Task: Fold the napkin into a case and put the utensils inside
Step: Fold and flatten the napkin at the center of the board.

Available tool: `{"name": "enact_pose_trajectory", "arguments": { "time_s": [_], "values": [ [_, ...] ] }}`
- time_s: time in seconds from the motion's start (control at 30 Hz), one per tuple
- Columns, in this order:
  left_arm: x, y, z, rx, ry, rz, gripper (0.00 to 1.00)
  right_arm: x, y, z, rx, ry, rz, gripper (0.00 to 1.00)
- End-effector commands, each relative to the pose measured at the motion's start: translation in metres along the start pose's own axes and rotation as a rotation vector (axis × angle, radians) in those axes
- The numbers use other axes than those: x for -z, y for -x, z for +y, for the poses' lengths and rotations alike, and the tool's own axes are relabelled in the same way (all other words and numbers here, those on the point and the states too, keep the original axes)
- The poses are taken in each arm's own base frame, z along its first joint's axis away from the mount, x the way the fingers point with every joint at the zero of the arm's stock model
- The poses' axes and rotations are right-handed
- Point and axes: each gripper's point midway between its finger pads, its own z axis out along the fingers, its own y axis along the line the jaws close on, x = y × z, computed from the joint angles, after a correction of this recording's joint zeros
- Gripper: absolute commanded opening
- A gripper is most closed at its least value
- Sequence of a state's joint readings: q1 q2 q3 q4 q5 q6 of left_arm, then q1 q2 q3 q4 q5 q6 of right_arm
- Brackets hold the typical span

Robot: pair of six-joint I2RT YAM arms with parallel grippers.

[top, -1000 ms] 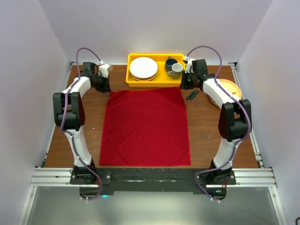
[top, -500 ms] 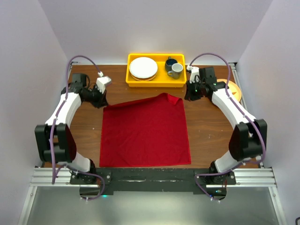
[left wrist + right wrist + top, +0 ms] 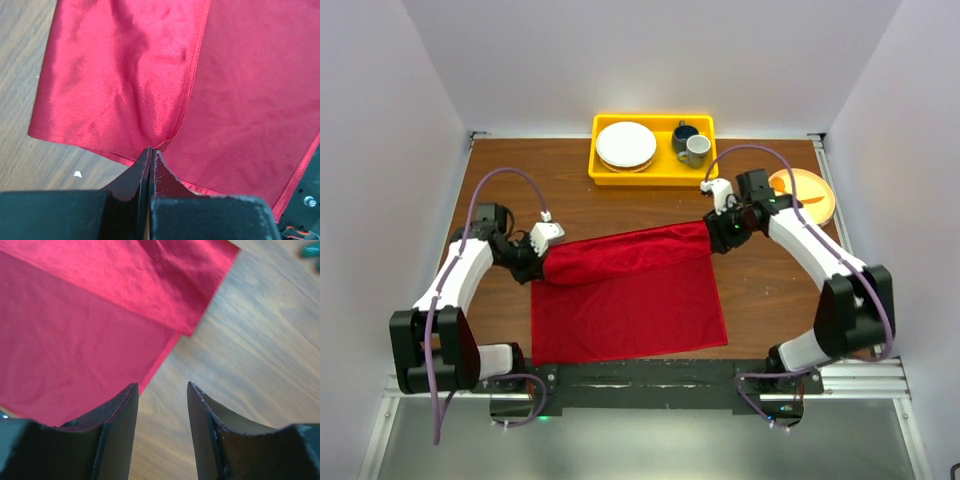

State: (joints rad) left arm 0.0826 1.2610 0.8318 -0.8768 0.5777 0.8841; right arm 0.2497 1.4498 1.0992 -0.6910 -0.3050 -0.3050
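Once-folded napkin (image 3: pixel 630 300), lying on the table (image 3: pixel 770 290) on the near side of the yellow tray (image 3: pixel 650 179), well apart from it. Turning its tray-side portion over into a long band, running crosswise, roughly parallel to the tray's long side but slanting away from the tray toward the left end. Showing bright red throughout: glossy and softly wrinkled on the turned-over band, duller and flatter on the single layer beneath, with a stitched hem edging the band. Pinching the band's left corner with the left gripper (image 3: pixel 150 152), pressing fully together on the cloth, out beyond the tray's left end. Hanging the right gripper (image 3: pixel 162 390) just off the band's right corner, near the tray's right end, standing partly open, gripping and touching nothing, framing bare wood between the fingers (image 3: pixel 120 415).
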Motion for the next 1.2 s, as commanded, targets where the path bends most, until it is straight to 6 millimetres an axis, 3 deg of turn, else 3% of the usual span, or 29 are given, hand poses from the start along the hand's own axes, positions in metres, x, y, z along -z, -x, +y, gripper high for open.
{"name": "enact_pose_trajectory", "arguments": {
  "time_s": [0.0,0.27,0.43,0.6,0.63,0.77,1.0,1.17],
  "values": [
    [-0.002,0.009,0.02,-0.024,0.041,-0.006,0.0,-0.032,0.029,-0.013,0.026,-0.036,-0.014,0.48],
    [-0.009,0.011,0.036,0.004,0.065,0.0,0.0,-0.069,0.025,-0.037,-0.077,-0.113,0.071,0.54],
    [-0.014,0.009,0.038,0.018,0.062,0.0,0.0,-0.085,0.02,-0.035,-0.122,-0.076,0.108,0.52],
    [-0.022,0.002,0.04,0.043,0.064,0.015,0.0,-0.098,0.009,-0.024,-0.159,-0.013,0.154,0.37],
    [-0.023,0.003,0.044,0.038,0.076,0.009,0.0,-0.099,0.008,-0.022,-0.161,-0.002,0.157,0.26],
    [-0.037,-0.004,0.052,0.079,0.081,0.036,0.0,-0.104,0.007,-0.027,-0.168,-0.012,0.165,0.0],
    [-0.06,0.002,0.084,0.134,0.134,0.033,0.0,-0.117,0.014,-0.06,-0.177,-0.111,0.158,0.0],
    [-0.079,0.016,0.114,0.167,0.17,0.026,0.0,-0.128,0.037,-0.085,-0.177,-0.168,0.129,0.0]
  ]
}}
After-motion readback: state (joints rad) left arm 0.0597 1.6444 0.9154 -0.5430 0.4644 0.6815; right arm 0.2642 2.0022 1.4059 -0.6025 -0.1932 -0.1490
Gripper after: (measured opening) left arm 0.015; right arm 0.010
